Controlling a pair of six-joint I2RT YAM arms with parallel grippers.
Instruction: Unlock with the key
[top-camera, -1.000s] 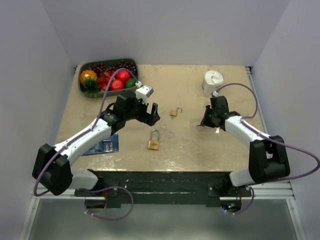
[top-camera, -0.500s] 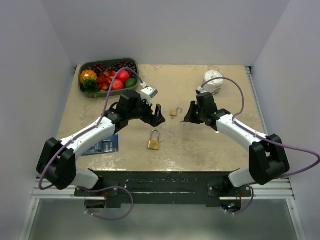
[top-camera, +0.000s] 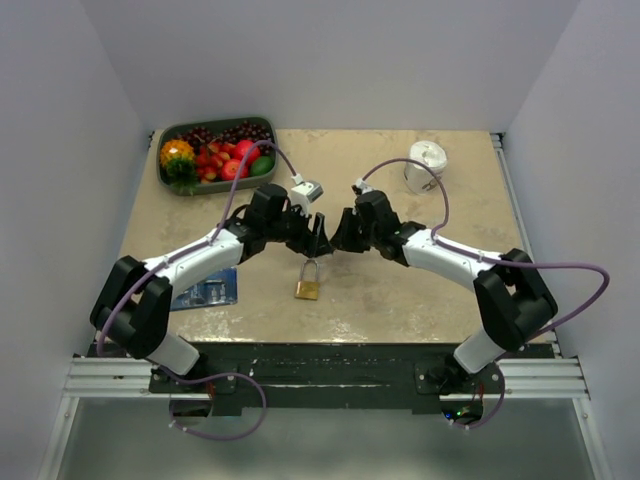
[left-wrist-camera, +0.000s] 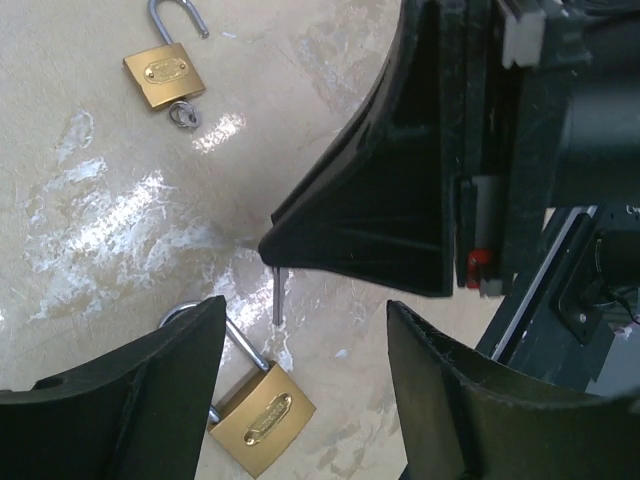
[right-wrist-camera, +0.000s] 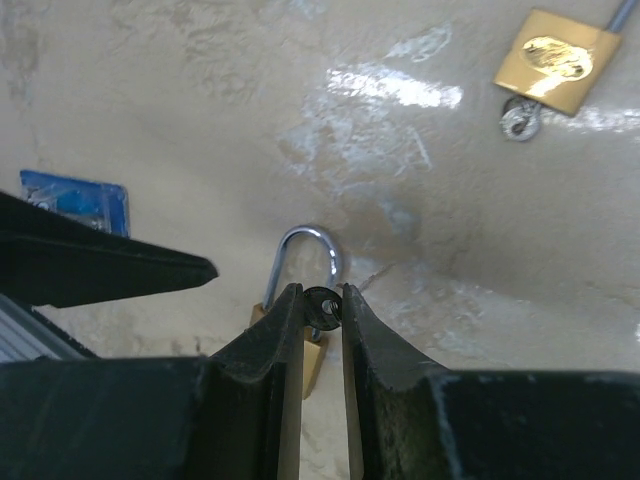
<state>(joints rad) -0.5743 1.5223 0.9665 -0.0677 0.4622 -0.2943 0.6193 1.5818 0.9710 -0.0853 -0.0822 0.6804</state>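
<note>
Pinching the key (right-wrist-camera: 322, 306) by its head, the right gripper (right-wrist-camera: 322, 298) hangs over the closed padlock (top-camera: 307, 286) near the table's (top-camera: 400, 290) front edge — the left gripper (left-wrist-camera: 305, 308), spread, hovers beside it. Approach step; next, likely: close the left gripper on the key, steadying it for a new grip.

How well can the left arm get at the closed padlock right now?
Probably yes: the left gripper hangs open just over the closed padlock, nothing lying between them. The right gripper, shut on the key, hangs close by over it and could crowd the approach.
</note>
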